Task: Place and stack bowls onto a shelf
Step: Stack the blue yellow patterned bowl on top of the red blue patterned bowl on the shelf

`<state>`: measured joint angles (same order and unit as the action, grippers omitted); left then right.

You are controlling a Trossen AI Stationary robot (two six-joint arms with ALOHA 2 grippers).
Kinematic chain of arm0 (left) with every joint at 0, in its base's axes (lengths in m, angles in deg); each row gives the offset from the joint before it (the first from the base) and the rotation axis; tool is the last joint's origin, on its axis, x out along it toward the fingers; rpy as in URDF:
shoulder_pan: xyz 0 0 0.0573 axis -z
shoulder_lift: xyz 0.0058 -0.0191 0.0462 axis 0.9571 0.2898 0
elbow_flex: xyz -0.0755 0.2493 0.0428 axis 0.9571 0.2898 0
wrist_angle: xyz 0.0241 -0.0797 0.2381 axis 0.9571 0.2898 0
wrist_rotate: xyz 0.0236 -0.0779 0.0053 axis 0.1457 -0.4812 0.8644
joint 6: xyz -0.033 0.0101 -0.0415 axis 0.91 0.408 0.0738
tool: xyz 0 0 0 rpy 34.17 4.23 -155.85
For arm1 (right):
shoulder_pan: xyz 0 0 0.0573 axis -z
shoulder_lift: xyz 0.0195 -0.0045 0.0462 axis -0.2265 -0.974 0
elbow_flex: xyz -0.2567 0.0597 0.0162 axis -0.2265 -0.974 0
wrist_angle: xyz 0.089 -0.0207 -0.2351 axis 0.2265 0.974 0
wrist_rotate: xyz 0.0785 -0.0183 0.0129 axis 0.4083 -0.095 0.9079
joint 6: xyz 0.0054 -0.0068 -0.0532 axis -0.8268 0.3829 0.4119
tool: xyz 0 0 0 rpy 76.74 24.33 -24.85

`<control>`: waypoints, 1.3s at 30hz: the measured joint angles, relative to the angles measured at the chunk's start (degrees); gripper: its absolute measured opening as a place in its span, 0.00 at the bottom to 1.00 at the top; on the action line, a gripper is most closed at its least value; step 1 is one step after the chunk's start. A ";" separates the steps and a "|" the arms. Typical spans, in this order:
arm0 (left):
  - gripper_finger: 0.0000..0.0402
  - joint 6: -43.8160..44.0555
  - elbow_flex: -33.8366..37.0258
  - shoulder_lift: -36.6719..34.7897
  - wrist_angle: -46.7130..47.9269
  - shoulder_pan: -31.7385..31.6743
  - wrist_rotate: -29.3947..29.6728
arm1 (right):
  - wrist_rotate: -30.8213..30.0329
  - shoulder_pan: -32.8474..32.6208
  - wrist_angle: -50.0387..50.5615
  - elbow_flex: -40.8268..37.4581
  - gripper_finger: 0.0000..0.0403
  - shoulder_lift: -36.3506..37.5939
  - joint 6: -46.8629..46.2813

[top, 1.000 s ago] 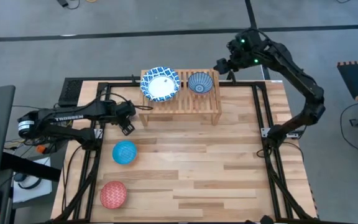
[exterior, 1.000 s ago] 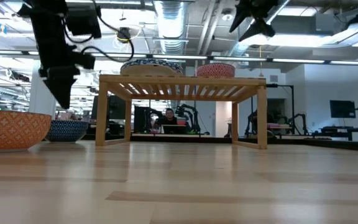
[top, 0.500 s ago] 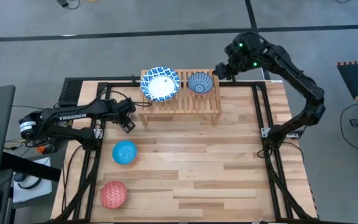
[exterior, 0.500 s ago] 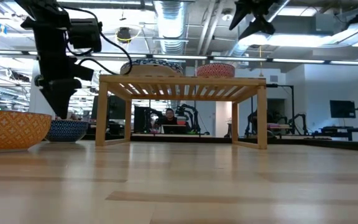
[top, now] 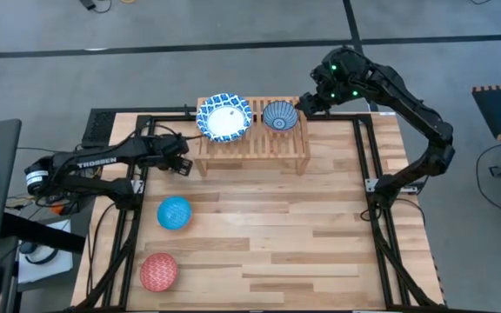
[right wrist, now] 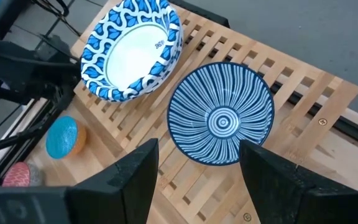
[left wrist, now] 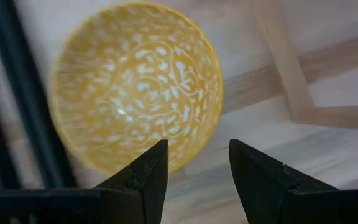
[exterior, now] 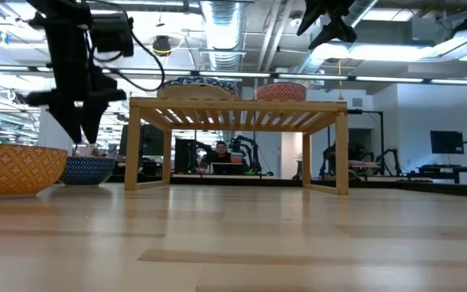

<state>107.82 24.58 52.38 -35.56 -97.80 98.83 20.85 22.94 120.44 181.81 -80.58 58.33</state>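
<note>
Our left gripper hangs with its fingers apart and empty, straight above the yellow bowl, which sits upright on the table beside the shelf's left end. The bowl is round, deep, yellow with white vine patterning. Our right gripper, fingers also spread, waits above the shelf.

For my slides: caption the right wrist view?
Open right gripper above the shelf holding a dark blue striped bowl and white blue-rimmed bowl.
</note>
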 joint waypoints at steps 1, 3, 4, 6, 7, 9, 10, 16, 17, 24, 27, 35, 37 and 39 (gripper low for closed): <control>0.39 0.04 -1.08 -0.09 1.19 0.00 0.75 | 0.00 0.00 0.04 0.00 0.62 0.00 0.00; 0.39 -0.07 -3.24 -0.54 4.36 -0.06 3.39 | 0.00 0.01 0.16 0.00 0.62 0.00 0.00; 0.39 -0.12 -4.15 -0.86 6.06 -0.15 5.37 | 0.02 0.00 0.27 0.00 0.62 0.00 0.16; 0.39 0.26 -5.11 -0.92 7.99 -0.87 9.54 | 0.00 0.02 0.25 0.00 0.62 0.00 0.69; 0.39 0.40 -5.09 -0.78 8.27 -1.68 11.08 | 0.01 0.02 0.28 0.00 0.62 0.00 0.71; 0.39 0.40 -4.67 -0.57 8.19 -4.24 11.70 | 0.00 0.02 0.28 0.00 0.62 0.00 1.03; 0.39 0.35 -4.26 -0.23 7.27 -5.89 11.49 | 0.00 0.02 0.28 0.00 0.62 0.00 1.23; 0.39 -1.02 -2.92 1.02 1.94 -15.51 8.97 | 0.02 0.02 0.31 0.00 0.62 0.00 2.24; 0.39 -1.37 -2.92 1.02 1.83 -17.08 8.92 | 0.02 0.03 0.30 0.00 0.62 0.00 2.32; 0.39 -6.31 -2.90 1.87 0.76 -27.33 1.80 | -0.06 0.04 2.09 0.00 0.62 0.00 4.11; 0.39 -7.29 -2.90 2.83 0.81 -30.06 -0.61 | -1.08 -0.13 3.06 0.00 0.62 0.00 4.55; 0.39 -9.46 -0.34 8.04 -1.91 -32.36 -4.13 | -2.57 -0.59 3.55 0.00 0.62 0.00 5.50; 0.39 -9.44 0.81 9.92 -3.10 -33.05 -4.99 | -2.75 -0.81 3.60 0.00 0.62 0.00 5.75; 0.39 -9.40 1.84 11.85 -4.57 -33.68 -6.34 | -2.78 -1.08 3.66 0.00 0.62 0.00 5.84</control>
<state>98.41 26.42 64.23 -40.13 -131.47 92.49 18.08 21.86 124.10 181.81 -80.58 64.16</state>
